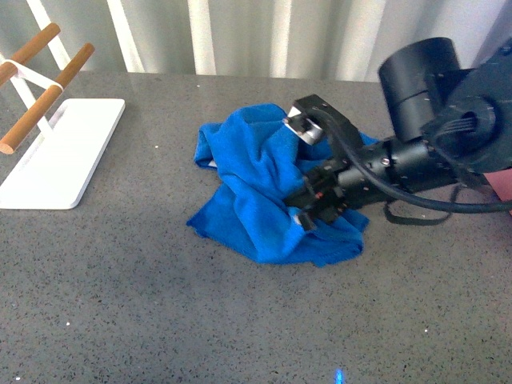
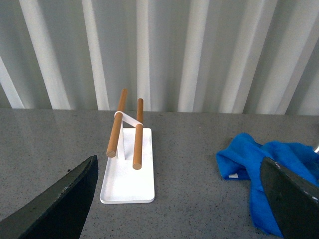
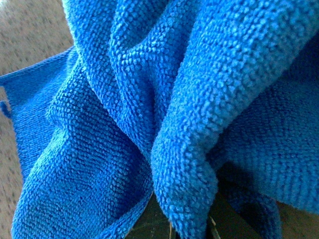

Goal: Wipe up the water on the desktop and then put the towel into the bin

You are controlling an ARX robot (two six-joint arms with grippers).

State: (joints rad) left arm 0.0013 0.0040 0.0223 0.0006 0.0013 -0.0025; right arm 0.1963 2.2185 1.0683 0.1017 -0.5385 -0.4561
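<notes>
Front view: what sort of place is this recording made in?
Probably a lab or workshop test bench, not a home: a speckled grey desktop, a white corrugated wall behind, and a rack and towel on it.

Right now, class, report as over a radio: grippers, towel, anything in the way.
Left gripper open, empty. Right gripper shut on a fold of towel. Towel bunched on desktop. White rack stands apart, left.

The bright blue terry towel (image 1: 256, 200) lies crumpled in a heap on the speckled dark grey desk (image 1: 160, 304), one fold pinched in the right claw (image 1: 309, 211).
</notes>
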